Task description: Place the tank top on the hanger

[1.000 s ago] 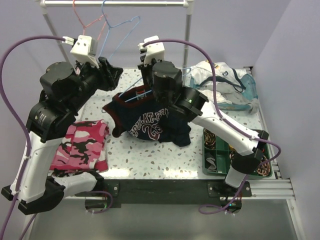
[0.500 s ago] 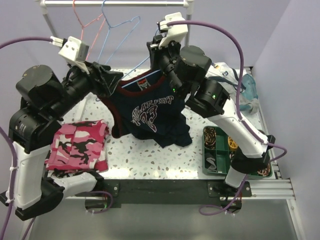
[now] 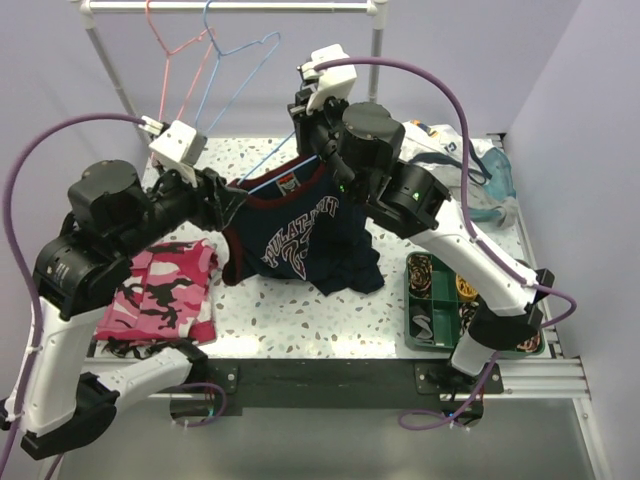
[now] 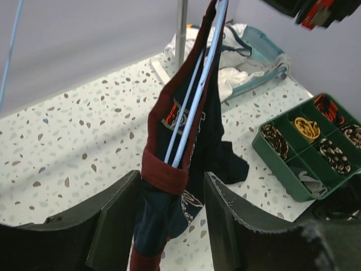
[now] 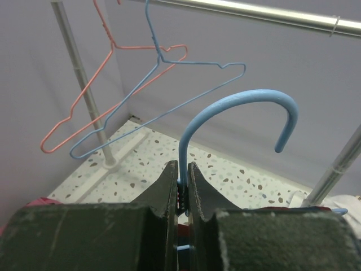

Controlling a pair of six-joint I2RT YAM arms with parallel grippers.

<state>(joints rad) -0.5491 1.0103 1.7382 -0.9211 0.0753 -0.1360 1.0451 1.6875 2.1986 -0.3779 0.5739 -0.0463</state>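
My right arm rears high, its right gripper pinched tight on the hanger below the hook. My left gripper gapes astride the tank top shoulder, lifted over the tabletop middle.

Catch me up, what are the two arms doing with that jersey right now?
The right gripper is shut on the neck of the light blue hanger, just under its hook, holding it above the table. The tank top hangs from it, with the hanger's wires inside one shoulder. The left gripper sits around that red-trimmed shoulder, jaws apart, not visibly pinching. The top's lower part seems to rest on the table, and the hanger is not on the rail yet.
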